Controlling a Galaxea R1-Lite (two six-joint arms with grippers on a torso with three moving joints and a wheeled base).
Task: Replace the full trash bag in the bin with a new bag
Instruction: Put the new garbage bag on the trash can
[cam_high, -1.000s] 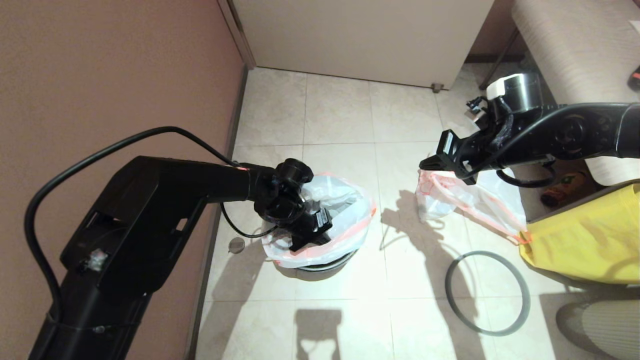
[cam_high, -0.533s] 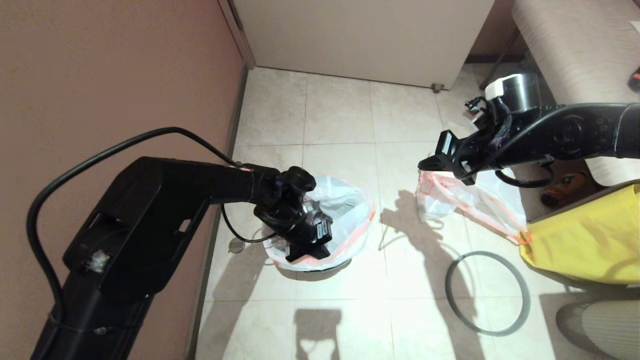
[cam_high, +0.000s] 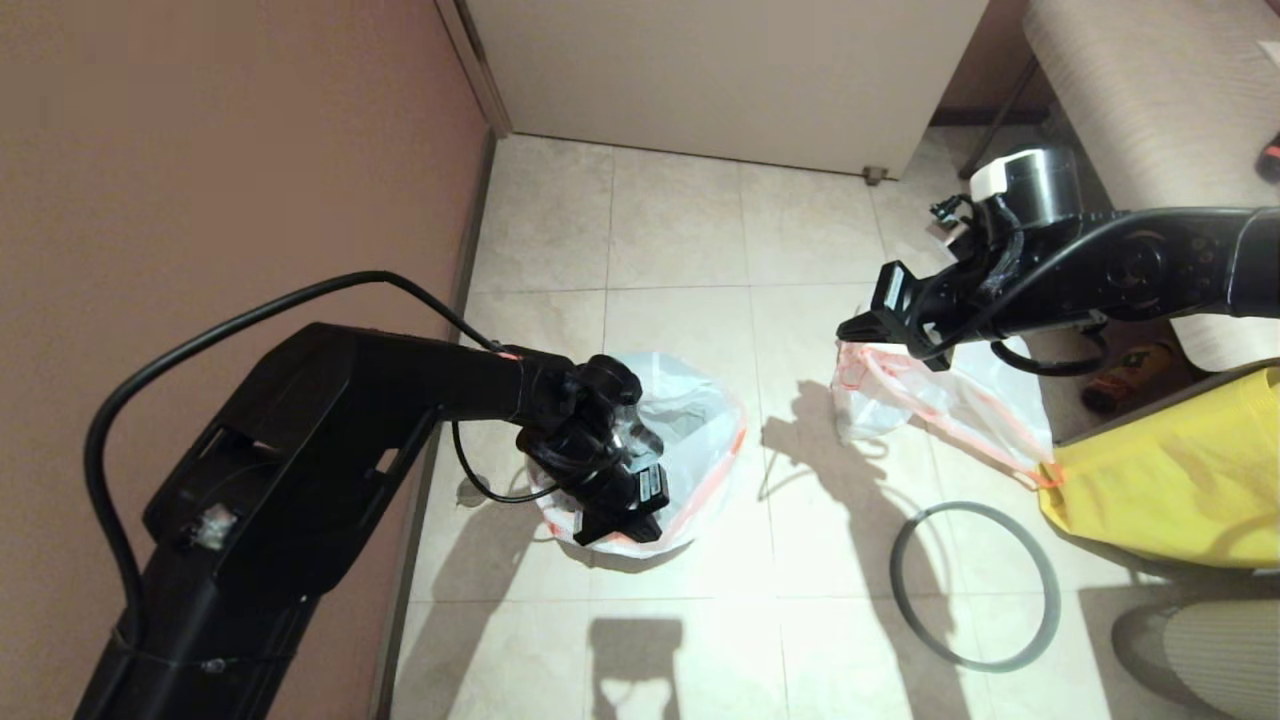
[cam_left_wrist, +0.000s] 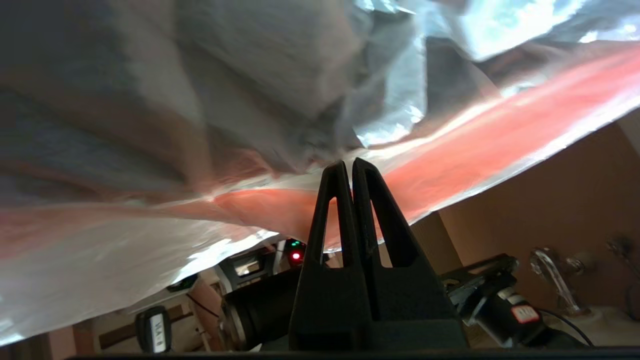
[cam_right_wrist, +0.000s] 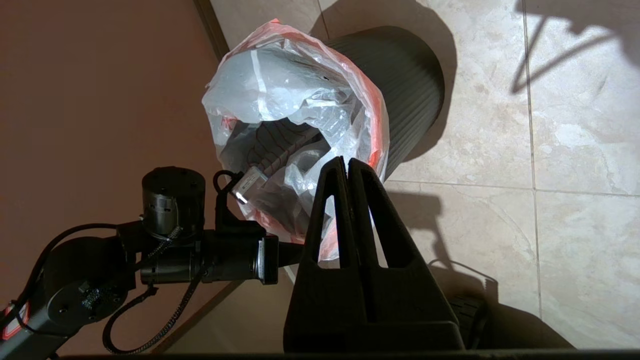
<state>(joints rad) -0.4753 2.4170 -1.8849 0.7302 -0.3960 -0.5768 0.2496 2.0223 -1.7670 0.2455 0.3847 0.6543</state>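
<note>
A limp, thin translucent white plastic bag with a pink-red drawstring hem (cam_high: 690, 440) is draped over the mouth of the small round dark ribbed bin (cam_right_wrist: 405, 95), which stands on the pale tiled floor (cam_high: 680, 230) close to the brown wall along its left edge. The left gripper (cam_high: 620, 520) has its jaws pressed together on the near part of that hem, the pink band folding over its tips in the left wrist view. The film looks very light, soft and slippery, so it would probably tear or slide if tugged hard; the doubled drawstring hem seems the strongest place to hold, and it should be stretched outward and down over the rim. The bulky, lumpy translucent white bag with a pink-red drawstring (cam_high: 930, 400) sits on the floor toward the right side, beside a yellow fabric bag (cam_high: 1170, 470). The right gripper (cam_high: 860, 325) hangs above it, jaws together and empty. The grey hoop (cam_high: 975, 585) lies flat on the tiles near the yellow bag, not yet fitted.
</note>
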